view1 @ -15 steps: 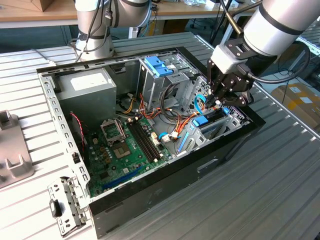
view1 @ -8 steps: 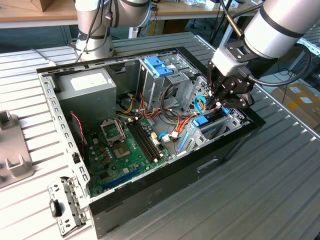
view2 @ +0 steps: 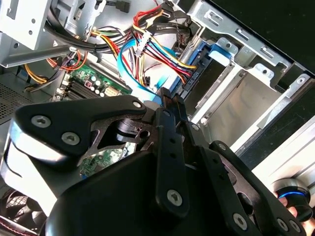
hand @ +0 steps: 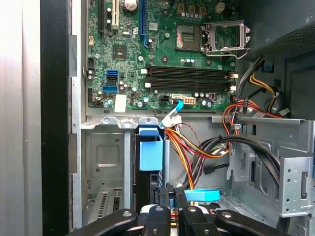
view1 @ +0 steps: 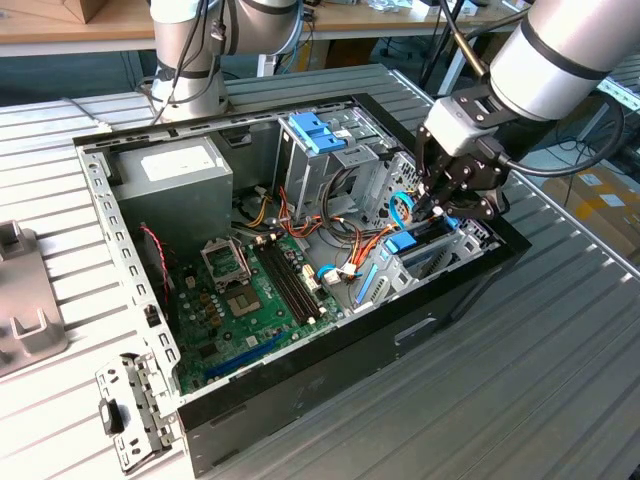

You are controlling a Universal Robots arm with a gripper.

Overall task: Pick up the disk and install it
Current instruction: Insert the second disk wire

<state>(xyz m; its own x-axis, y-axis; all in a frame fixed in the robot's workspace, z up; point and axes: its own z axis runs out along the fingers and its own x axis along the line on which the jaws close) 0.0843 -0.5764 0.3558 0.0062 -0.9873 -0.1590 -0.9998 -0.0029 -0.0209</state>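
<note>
The disk (view1: 402, 243) stands on edge in the drive bay at the open computer case's corner on the exterior view's right. Its light-blue frame (hand: 150, 152) tops a dark narrow edge in the first wrist view. The frame (view2: 215, 53) also appears in the second wrist view between silver bay walls. My gripper (view1: 432, 208) hangs just above that bay, beside the disk. Its black fingers (hand: 166, 199) are nearly shut, and most likely hold something thin between them. The fingertips (view2: 167, 101) sit close to a bundle of coloured wires and a blue flat cable.
The green motherboard (view1: 250, 290) fills the case floor. A grey power supply box (view1: 180, 175) stands at the back. A fixed drive cage with blue tabs (view1: 315, 135) rises mid-case. Loose red, yellow and orange wires (hand: 197, 147) cross beside the bay. A metal bracket (view1: 130, 410) lies outside on the slatted table.
</note>
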